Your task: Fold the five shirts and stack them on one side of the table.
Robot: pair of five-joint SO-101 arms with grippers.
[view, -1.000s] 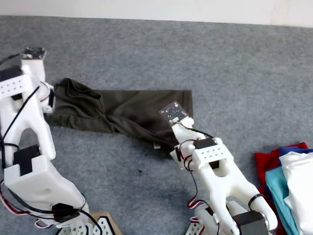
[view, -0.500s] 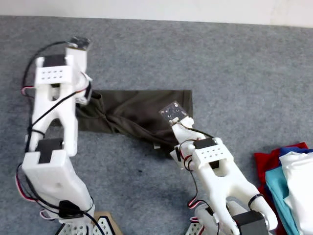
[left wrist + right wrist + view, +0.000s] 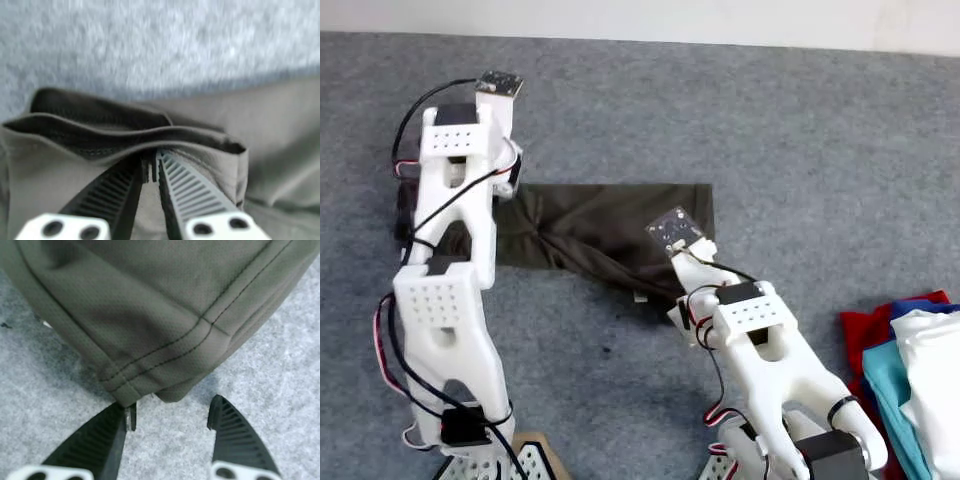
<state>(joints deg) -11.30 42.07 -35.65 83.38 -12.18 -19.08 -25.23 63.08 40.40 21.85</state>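
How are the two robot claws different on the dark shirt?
The left claw is shut, pinching a fold of the dark shirt; the right claw is open and pinches nothing. The left claw is at the shirt's bunched end; the right claw is at a flat, stitched hem corner. Both are black, ribbed, and at the same shirt.
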